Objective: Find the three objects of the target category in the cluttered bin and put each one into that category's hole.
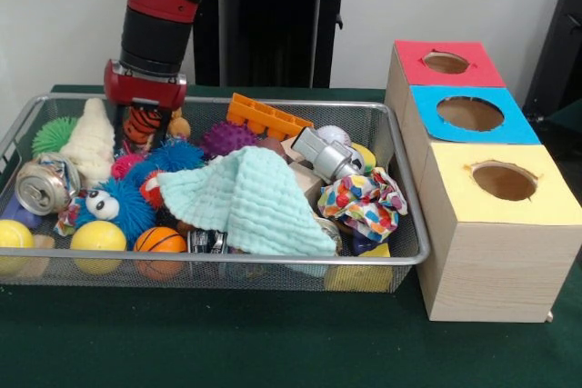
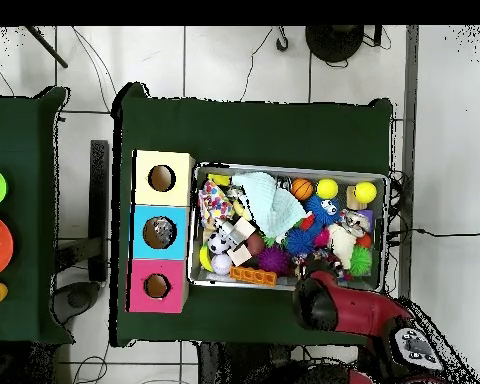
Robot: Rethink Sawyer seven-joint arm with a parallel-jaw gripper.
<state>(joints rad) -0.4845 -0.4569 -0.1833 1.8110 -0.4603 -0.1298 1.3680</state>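
The silver wire-mesh bin [image 1: 273, 261] is full of toys; in the overhead view [image 2: 289, 168] it lies to the right of the boxes. My gripper [image 1: 144, 126] is lowered into the bin's far left corner in the front view. It is closed around an orange toy with black stripes [image 1: 141, 124]. The blue-framed hole [image 1: 470, 114] is in the middle of three wooden boxes, to the right of the bin. It also shows in the overhead view [image 2: 160, 232], with something greyish visible inside it. My arm [image 2: 334, 300] covers the bin's near edge there.
A mint cloth [image 1: 250, 202] lies over the middle of the pile. Around it are a blue furry toy [image 1: 114, 202], a small basketball [image 1: 159, 241], yellow balls [image 1: 97, 236], a can [image 1: 41, 186], an orange brick [image 1: 264, 117] and a colourful cloth [image 1: 364, 197]. The red-framed [image 1: 446, 63] and yellow-framed holes [image 1: 503, 181] flank the blue one.
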